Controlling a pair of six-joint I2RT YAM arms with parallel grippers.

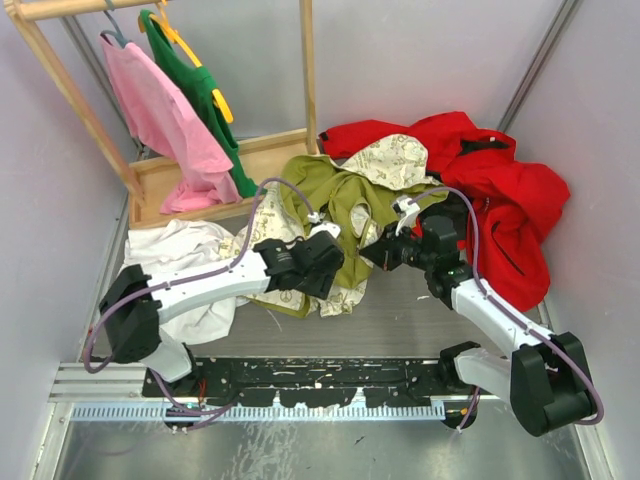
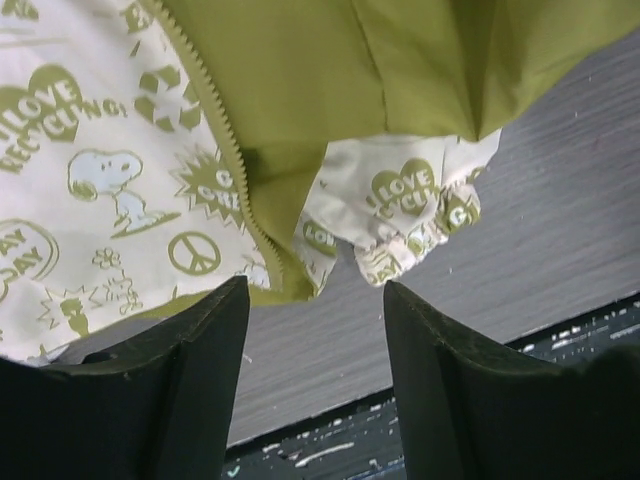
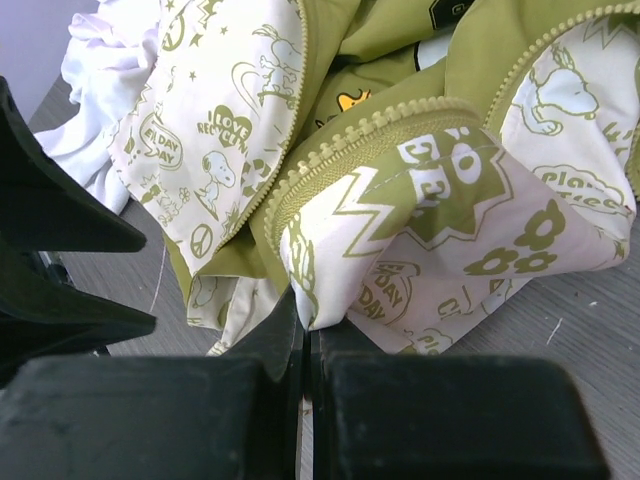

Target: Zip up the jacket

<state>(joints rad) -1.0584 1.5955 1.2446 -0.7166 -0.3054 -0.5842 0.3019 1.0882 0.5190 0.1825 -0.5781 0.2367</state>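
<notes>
The jacket (image 1: 335,205) lies crumpled in the middle of the table, olive-green outside, cream printed lining showing. My left gripper (image 1: 325,262) is open and empty just above its lower left part; in the left wrist view the zipper edge (image 2: 225,130) and hem (image 2: 290,285) hang just beyond the fingertips (image 2: 225,300). My right gripper (image 1: 375,250) is shut on a fold of the jacket's cream lining (image 3: 330,225) next to the zipper teeth (image 3: 370,125).
A bright red jacket (image 1: 490,190) lies at the right behind my right arm. A plain white garment (image 1: 185,250) lies at the left. A wooden rack (image 1: 230,160) with pink and green shirts stands at the back left.
</notes>
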